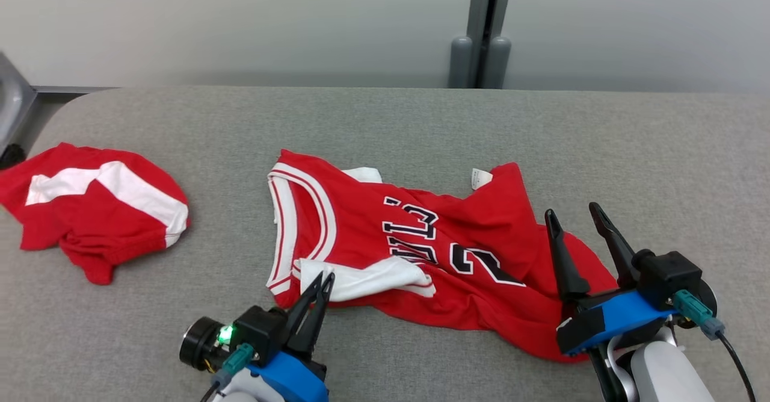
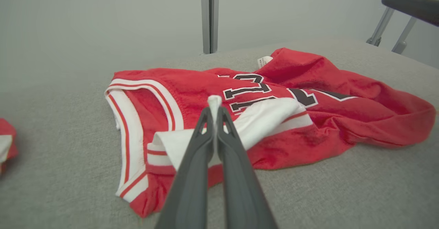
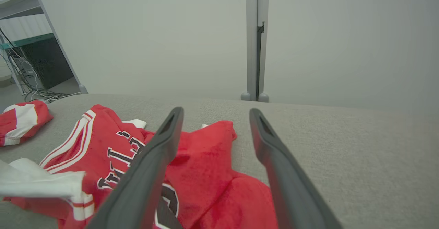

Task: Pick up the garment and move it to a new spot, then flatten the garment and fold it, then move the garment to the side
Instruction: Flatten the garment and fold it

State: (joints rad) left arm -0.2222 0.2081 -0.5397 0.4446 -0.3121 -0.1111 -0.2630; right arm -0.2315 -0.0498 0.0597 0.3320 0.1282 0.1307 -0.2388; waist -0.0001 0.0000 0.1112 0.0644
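Note:
The garment (image 1: 481,221) is a red basketball jersey with white trim and dark lettering, lying crumpled in the middle of the grey table (image 1: 421,119). My left gripper (image 1: 325,278) is at the jersey's near left corner, shut on a fold of its white trim; in the left wrist view a tuft of white cloth sticks up between the closed tips of this gripper (image 2: 215,110), with the jersey (image 2: 205,81) spread behind. My right gripper (image 1: 572,212) hovers open over the jersey's right end; the right wrist view shows the gripper (image 3: 216,111) with nothing between its fingers and the jersey (image 3: 205,160) below.
A second red and white garment (image 1: 96,209) lies bunched at the table's left end. A grey post (image 1: 481,29) stands behind the table's far edge against a pale wall. Bare grey table stretches along the back and to the right.

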